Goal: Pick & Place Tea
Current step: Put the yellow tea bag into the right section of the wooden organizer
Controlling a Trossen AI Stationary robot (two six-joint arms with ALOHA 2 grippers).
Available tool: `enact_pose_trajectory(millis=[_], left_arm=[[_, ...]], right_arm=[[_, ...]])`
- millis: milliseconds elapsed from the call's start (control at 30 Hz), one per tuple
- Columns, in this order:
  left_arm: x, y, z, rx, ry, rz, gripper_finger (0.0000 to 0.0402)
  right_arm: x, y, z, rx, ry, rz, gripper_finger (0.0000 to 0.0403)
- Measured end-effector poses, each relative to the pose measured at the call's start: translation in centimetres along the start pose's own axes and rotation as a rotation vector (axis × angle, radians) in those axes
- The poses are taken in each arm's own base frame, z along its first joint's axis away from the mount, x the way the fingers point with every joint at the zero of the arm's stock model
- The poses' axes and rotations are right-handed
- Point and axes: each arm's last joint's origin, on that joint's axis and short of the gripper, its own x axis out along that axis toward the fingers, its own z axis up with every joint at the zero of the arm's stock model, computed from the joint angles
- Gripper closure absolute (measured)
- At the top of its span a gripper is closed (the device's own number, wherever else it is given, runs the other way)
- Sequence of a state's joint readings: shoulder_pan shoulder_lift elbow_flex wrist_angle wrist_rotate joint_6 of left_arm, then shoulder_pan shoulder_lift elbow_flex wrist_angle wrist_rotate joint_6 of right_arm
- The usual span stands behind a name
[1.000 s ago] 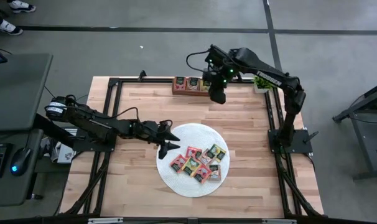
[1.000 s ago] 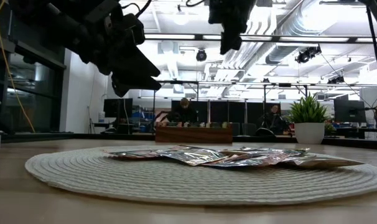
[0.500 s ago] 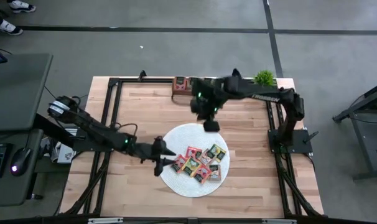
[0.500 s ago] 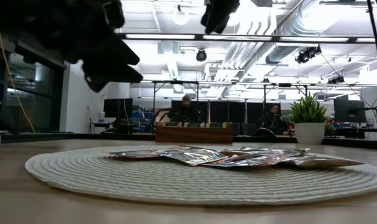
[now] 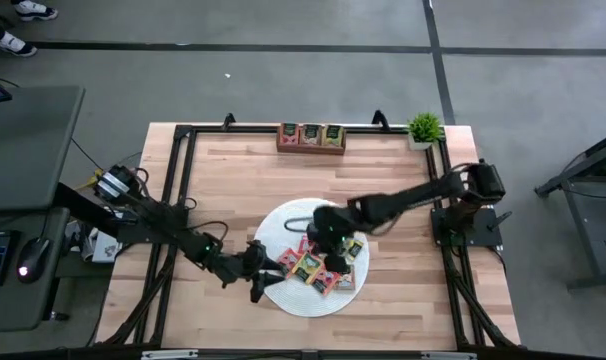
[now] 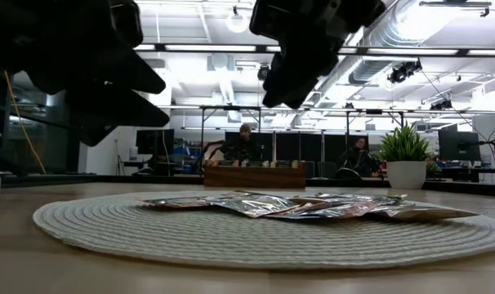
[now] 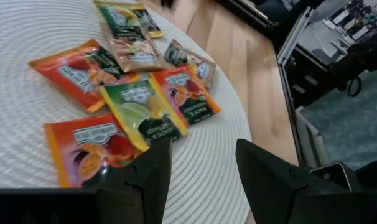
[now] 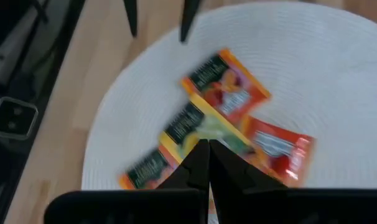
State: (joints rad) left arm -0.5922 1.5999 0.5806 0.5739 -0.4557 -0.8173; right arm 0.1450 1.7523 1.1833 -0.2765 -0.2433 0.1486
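wooden tray (image 5: 310, 137) holds packets in high view, indistinct in low

tea packets (image 5: 321, 268) on mat (image 5: 283, 225), tray (image 5: 310, 137) at table's far edge, plant (image 5: 423, 128) right of tray

Tea packets (image 5: 321, 268): red/orange/green, flat, overlapping cluster on white mat (image 5: 283, 225).

We see glossy foil tea packets (image 7: 152, 115) on a rough woven white mat (image 5: 283, 222) atop a smooth, pale wooden table (image 5: 243, 180).
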Motion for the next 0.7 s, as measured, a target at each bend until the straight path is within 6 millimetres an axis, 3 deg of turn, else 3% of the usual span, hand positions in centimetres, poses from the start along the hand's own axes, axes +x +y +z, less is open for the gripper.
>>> enact_pose_trajectory(millis=[267, 567, 700], left_arm=[[2.1, -1.3, 0.0, 0.001, 0.007, 0.011, 0.0225], [3.7, -2.1, -0.4, -0.042, 0.087, 0.114, 0.0225], [3.9, -1.9, -0.5, -0.033, 0.129, 0.197, 0.0225]], right_arm=[[2.5, 3.0, -3.4, 0.042, -0.104, -0.085, 0.0402], [3.4, 3.5, -6.2, 0.090, -0.073, -0.112, 0.0403], [3.5, 3.6, -6.4, 0.086, -0.095, -0.112, 0.0403]])
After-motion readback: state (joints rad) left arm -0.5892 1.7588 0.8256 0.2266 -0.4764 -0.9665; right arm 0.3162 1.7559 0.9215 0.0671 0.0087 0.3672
